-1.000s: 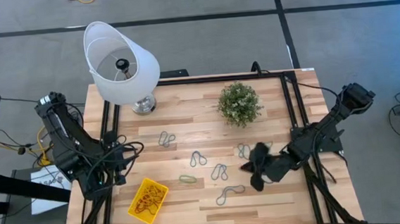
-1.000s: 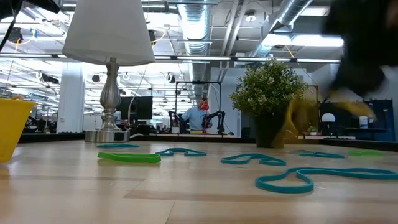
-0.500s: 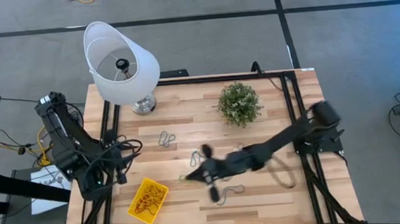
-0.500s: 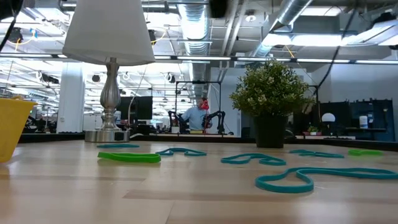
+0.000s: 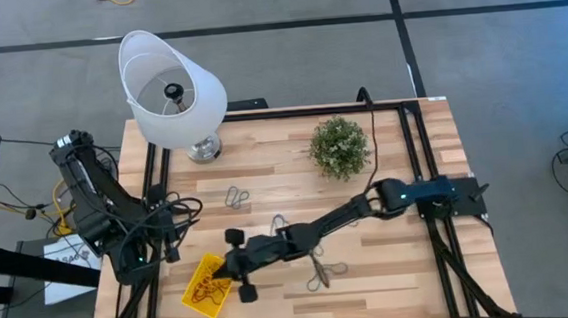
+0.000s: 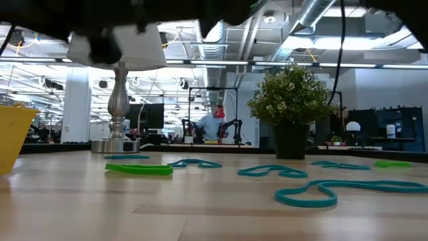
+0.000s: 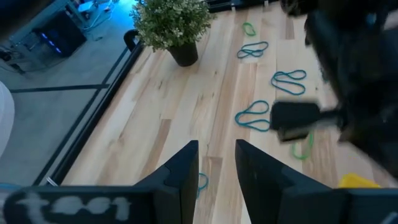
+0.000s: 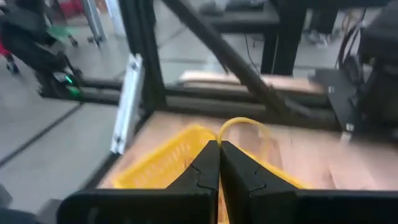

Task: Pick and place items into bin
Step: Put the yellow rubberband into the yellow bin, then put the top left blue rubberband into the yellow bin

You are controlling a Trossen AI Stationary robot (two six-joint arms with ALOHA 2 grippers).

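The yellow bin sits near the table's near-left corner with several loops inside; it also shows as a bin wall in the right wrist view. My right gripper reaches across the table and hovers over the bin's right edge, shut on a thin yellow loop. Teal and grey loops lie flat on the wood, as does a green one. My left gripper waits open at the table's left edge. My right gripper pinches the yellow loop between its two shut fingers. The loop's free bow stands out past the fingertips, lifted clear above the bin. Which part of the loop lies between the fingers is hidden by them.
A white-shaded lamp stands at the far-left corner and a small potted plant at the far middle. The black frame rails run along the table's sides. A person shows in the room beyond.
My right arm has swung fast from the table's right side toward the left, stretching out low across the loops until its gripper came over the bin. The left arm and the loops on the table have kept still.
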